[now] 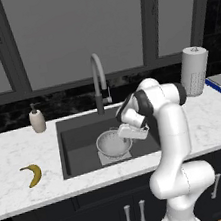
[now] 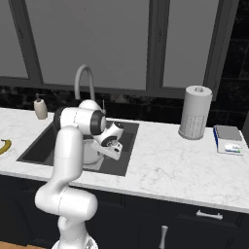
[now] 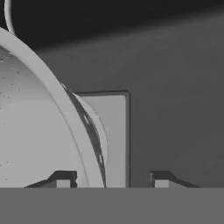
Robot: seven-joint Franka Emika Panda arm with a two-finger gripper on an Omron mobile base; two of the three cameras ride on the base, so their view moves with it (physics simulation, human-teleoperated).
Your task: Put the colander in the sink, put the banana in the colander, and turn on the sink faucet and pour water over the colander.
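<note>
Left base view showed the colander (image 1: 114,145) sitting in the sink (image 1: 76,138), on the lighter patch of the basin floor, below and in front of the sink faucet (image 1: 98,81). The gripper (image 1: 127,131) hung at the colander's right rim. The banana (image 1: 33,174) lay on the counter (image 1: 17,147) well to the left of the sink, untouched, and no stream ran from the spout. So the first step looked done, with the banana and the water left.

Right base view had the arm standing in front of the sink (image 2: 126,133), hiding most of the colander (image 2: 91,153), while the banana (image 2: 5,146) showed partly at the frame's left edge, beyond the sink. A paper towel roll (image 2: 195,113) and a scale (image 2: 228,139) stood to the sink's right.

Hand view gave what the others could not: the two fingertips (image 3: 63,179) stood apart, one on each side of the colander (image 3: 30,131) rim, the wall between them, with a gap showing, so nothing seemed clamped.
</note>
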